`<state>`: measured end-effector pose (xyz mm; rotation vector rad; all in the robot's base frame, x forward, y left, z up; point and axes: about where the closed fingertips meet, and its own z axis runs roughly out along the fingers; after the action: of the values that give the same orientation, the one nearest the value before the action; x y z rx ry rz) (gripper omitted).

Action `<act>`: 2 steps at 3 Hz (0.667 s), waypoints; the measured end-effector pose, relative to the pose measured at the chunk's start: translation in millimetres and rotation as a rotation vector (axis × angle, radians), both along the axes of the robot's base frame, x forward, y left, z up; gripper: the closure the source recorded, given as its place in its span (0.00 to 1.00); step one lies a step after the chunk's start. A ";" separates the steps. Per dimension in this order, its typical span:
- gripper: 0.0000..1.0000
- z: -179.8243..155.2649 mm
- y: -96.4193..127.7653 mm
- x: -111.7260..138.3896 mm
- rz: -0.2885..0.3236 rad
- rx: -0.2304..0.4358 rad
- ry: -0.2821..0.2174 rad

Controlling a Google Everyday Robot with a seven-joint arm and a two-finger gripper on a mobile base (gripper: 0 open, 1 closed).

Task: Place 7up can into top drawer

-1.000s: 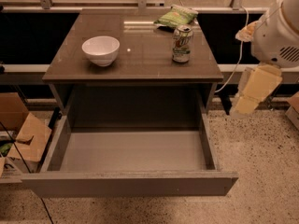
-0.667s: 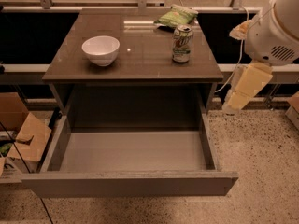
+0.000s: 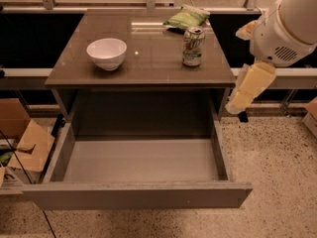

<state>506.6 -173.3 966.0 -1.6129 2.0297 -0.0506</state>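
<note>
Gripper has edged closer to the table right edge.

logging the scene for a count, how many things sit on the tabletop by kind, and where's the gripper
cans: 1 (7up can)
bowls: 1 (white bowl)
chip bags: 1 (green chip bag)
total: 3
The gripper hangs off the table on its right side, apart from the can; the top drawer is open.

You're seeing a white bowl sitting on the table, a chip bag lying near its back edge, cardboard boxes below left.
</note>
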 end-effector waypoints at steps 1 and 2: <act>0.00 -6.3 12.7 7.4 -0.012 0.036 -0.015; 0.00 -16.5 36.4 26.5 -0.031 0.075 -0.059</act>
<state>533.1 -136.9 949.5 -1.5167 1.9880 -0.0323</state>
